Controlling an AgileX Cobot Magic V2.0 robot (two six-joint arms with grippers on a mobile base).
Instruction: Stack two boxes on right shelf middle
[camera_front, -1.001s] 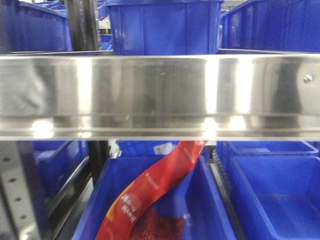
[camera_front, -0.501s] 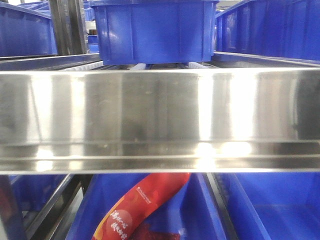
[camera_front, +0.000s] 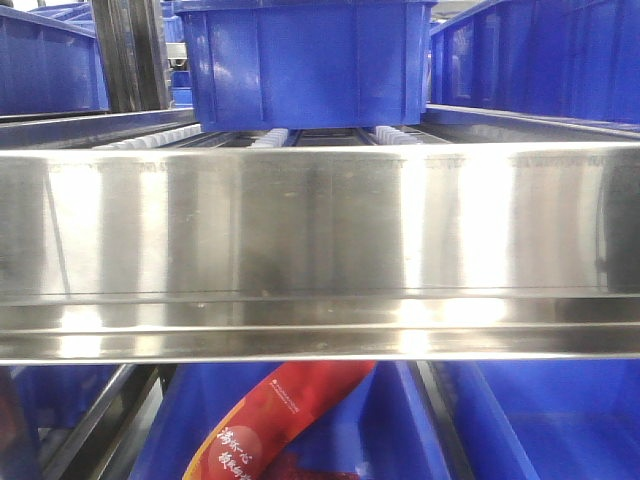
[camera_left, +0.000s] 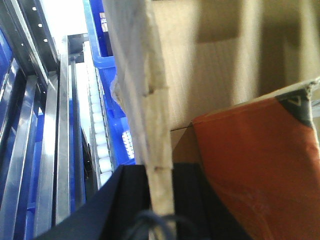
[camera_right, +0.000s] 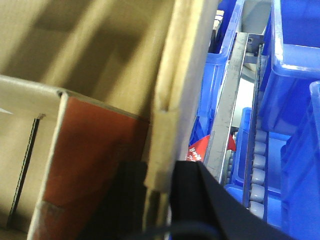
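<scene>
The shelf (camera_front: 320, 230) fills the front view as a shiny steel lip, with white rollers (camera_front: 270, 138) just behind it. No box or gripper shows in that view. In the left wrist view my left gripper (camera_left: 160, 172) is shut on the upright wall of a brown cardboard box (camera_left: 215, 60), one black finger on each side of the edge. In the right wrist view my right gripper (camera_right: 161, 175) is shut the same way on a cardboard box wall (camera_right: 90, 45). An orange-red panel (camera_left: 255, 165) lies inside the box (camera_right: 95, 150).
A blue bin (camera_front: 310, 60) stands on the rollers behind the lip, flanked by more blue bins. Below the lip a red package (camera_front: 280, 420) lies in a lower blue bin. Steel rails (camera_left: 62, 125) run left of the box; a rail (camera_right: 227, 100) and blue bins (camera_right: 295, 35) lie to its right.
In the front view the steel lip has sunk lower and grown larger. The white rollers behind it have come into sight, and less of the lower bins shows.
</scene>
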